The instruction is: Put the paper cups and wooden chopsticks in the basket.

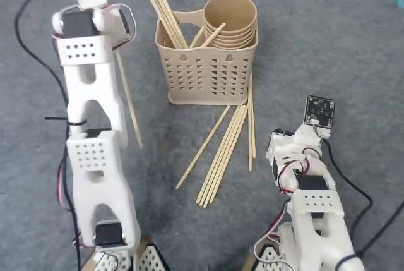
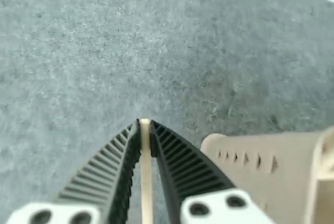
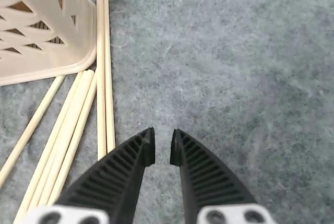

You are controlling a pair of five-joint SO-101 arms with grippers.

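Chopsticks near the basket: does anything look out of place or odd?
Yes. Several chopsticks lie fanned on the mat in front of the basket, a few ends touching its base, not inside. One more chopstick is clamped in the left gripper's jaws.

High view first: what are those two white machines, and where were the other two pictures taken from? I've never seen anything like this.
They are two small white plastic robot arms, the left arm and the right arm, side by side on a table covered in grey felt. The high view comes from a fixed camera looking down. The other two pictures come from a camera on each arm's wrist, looking along its black ribbed jaws. On the felt stands a beige slotted plastic basket, already holding a stack of brown paper cups and several wooden chopsticks. More loose chopsticks lie in front of it. The left arm's jaws are shut on one thin wooden chopstick. The right arm's jaws are slightly apart and hold nothing.
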